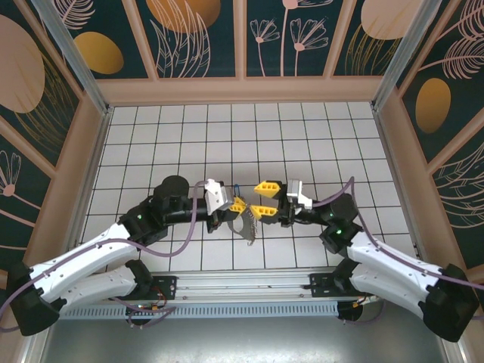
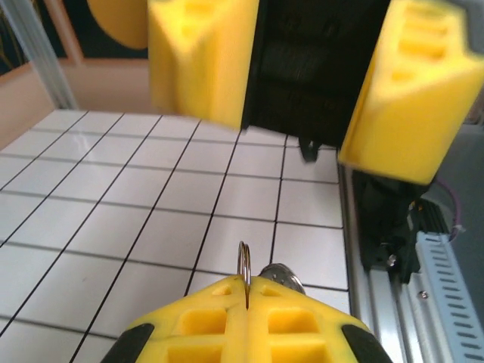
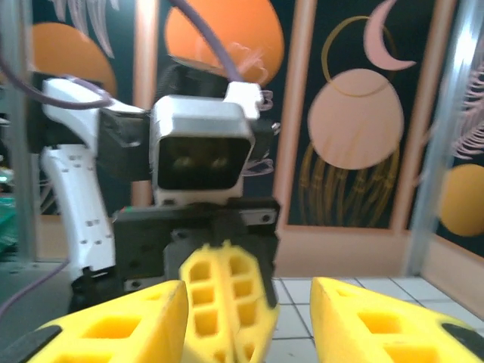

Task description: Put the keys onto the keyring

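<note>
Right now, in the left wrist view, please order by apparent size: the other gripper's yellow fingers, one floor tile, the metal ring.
1. Right gripper's yellow fingers, enlarged by nearness.
2. Floor tile.
3. Metal ring, pinched in the shut left gripper.

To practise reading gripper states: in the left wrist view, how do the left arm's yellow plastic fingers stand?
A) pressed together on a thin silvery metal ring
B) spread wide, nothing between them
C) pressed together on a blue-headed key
A: the left gripper has its yellow fingers shut flat together, with the thin silvery metal ring standing up from the seam between them.
</note>
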`<state>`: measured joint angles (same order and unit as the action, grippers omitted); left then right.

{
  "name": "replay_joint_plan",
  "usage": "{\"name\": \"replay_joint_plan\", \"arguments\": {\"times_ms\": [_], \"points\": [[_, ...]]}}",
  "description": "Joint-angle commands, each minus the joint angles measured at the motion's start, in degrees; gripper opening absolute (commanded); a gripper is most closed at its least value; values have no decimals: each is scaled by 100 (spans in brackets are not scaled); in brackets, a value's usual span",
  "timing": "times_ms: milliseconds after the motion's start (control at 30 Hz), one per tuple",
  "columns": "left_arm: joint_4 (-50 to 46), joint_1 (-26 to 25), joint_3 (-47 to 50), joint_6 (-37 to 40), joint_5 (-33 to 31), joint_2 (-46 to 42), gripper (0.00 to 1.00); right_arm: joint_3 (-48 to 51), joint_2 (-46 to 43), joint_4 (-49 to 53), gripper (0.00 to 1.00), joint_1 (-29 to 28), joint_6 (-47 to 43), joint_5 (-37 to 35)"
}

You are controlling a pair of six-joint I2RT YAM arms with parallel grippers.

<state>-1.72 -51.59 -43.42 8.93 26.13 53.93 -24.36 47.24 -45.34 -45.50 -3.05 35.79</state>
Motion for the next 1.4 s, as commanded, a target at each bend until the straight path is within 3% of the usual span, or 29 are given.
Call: {"name": "replay_joint_plan", "arguments": {"times_ms": [0,233,433,933,1367], "points": [[-695,17,-450,346,-341,121,0,-458,-255,2525,44,-109,-937,-887],[-2066,15,-995,763,-484,539,0,-657,-463,4020,41,-717,-1224,-1887],[-2631,13,-1109,838,-460,632,0,-787,-213,4270,39,-1275,-1411,-2296],[-2829,10,-960,829,-258,469,0,-1209,553,4161,31,-1317,-1722,-1947],[-2785,9,-936,845,-262,478,0,-1295,704,4175,23,-1341,-1769,-1569]]}}
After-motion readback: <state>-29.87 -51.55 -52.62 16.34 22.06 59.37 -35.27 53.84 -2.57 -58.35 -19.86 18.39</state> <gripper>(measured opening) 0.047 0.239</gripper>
